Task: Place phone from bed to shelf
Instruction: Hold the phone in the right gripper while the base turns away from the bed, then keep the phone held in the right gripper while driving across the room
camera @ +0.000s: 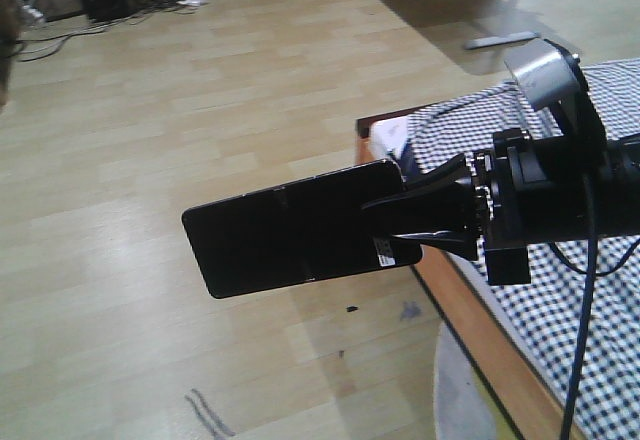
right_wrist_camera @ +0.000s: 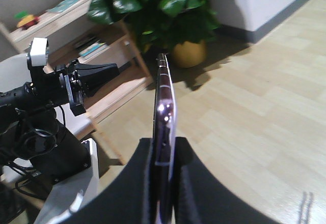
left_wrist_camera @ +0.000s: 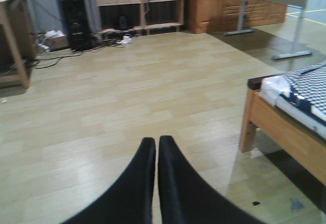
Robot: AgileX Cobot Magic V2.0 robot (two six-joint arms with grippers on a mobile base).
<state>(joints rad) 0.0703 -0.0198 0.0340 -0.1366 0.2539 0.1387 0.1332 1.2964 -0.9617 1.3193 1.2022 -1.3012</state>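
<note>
The wooden floor (camera: pixel 200 110) is directly under my right claw (camera: pixel 395 222), so a slip here would drop the load onto bare boards. The bed (camera: pixel 600 290), with its check cover, lies behind and below the claw's wrist, which tells me the pick is done and this is the carry. In the right wrist view the shelf (right_wrist_camera: pixel 117 89) stands ahead and off to the claw's left, its pale boards well apart from the fingertips and partly behind my other arm. A potted plant (right_wrist_camera: pixel 168 10) sits ahead of the claw beside it.

The right claw is clamped on the phone (camera: pixel 290 240), one finger on each broad face. It grips one short end, so most of the slab sticks out past the fingertips, unsupported. I judge that grip leaves the free end ready to slide onto a board first. The wrist view shows it edge-on, pinkish rim up. The white barcode sticker (camera: pixel 385 252) is just by the lower finger.

The left claw (left_wrist_camera: pixel 156 142) hangs over the floor, fingers pressed together, holding nothing.
</note>
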